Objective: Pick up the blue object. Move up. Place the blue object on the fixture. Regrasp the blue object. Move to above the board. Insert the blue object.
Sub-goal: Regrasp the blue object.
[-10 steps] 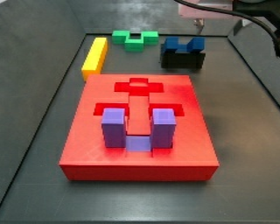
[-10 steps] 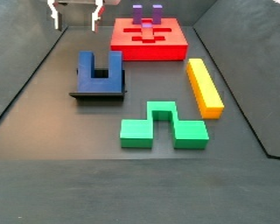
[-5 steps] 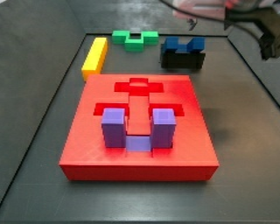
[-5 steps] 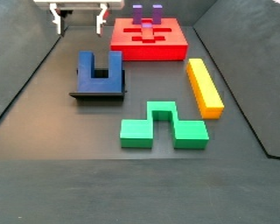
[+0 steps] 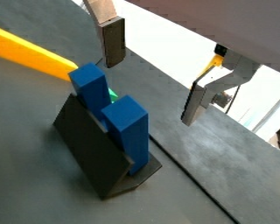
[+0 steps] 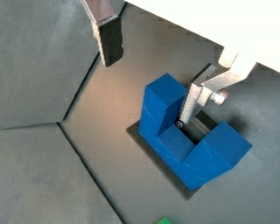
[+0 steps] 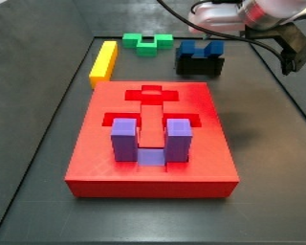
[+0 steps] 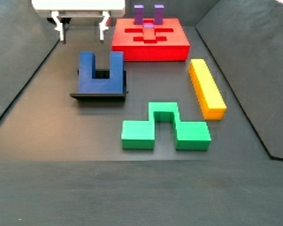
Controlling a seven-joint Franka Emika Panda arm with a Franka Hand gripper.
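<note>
The blue object (image 8: 100, 71) is a dark blue U-shaped block standing on the black fixture (image 8: 99, 94), prongs up. In a side view it sits at the back right (image 7: 201, 47), beyond the red board (image 7: 152, 144). My gripper (image 8: 82, 33) hangs open above the floor, just behind the blue object and apart from it. In both wrist views its silver fingers (image 5: 112, 42) (image 6: 109, 42) stand wide with nothing between them. One prong of the blue object (image 6: 164, 98) lies close to a finger (image 6: 199, 101). The blue object (image 5: 115, 115) tops the fixture (image 5: 98, 156).
A purple U-shaped block (image 7: 149, 141) sits in the board's front recess. A long yellow bar (image 8: 207, 86) and a green block (image 8: 165, 126) lie on the floor beside the fixture. The dark floor's raised walls (image 8: 26, 79) run along both sides.
The gripper has come down and nearer to the blue object on the fixture, still open. The blocks and the board have not moved.
</note>
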